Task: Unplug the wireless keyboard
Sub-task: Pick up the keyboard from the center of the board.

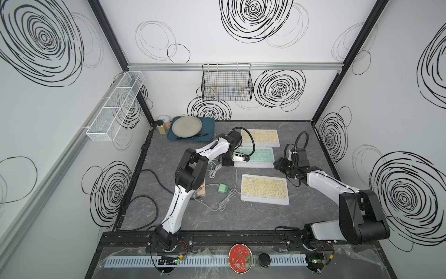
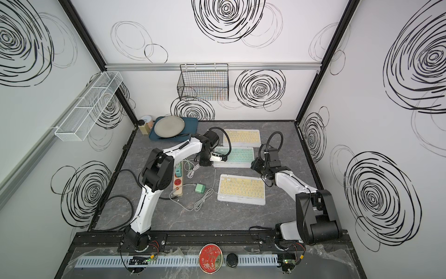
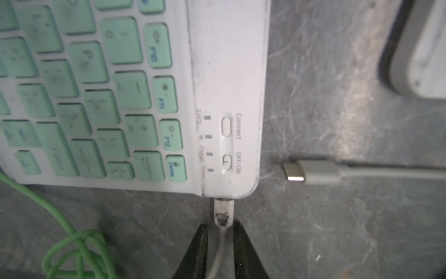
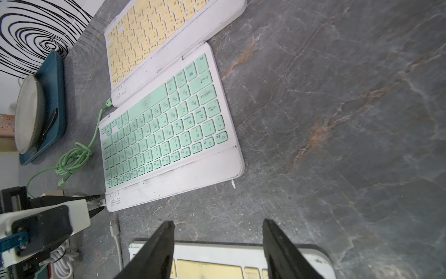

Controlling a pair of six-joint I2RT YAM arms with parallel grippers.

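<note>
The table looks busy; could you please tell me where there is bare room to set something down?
Bare: the strip between the near yellow keyboard and the front rail, and the stretch right of the green keyboard toward the wall, partly under the right arm. Crowded: cords, charger and power strip beside the left arm.

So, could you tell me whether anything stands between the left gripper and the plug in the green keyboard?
Nothing visible does. The left gripper has its jaws either side of the white cable just behind the plug, seated in the green keyboard. A loose grey connector lies apart.
</note>
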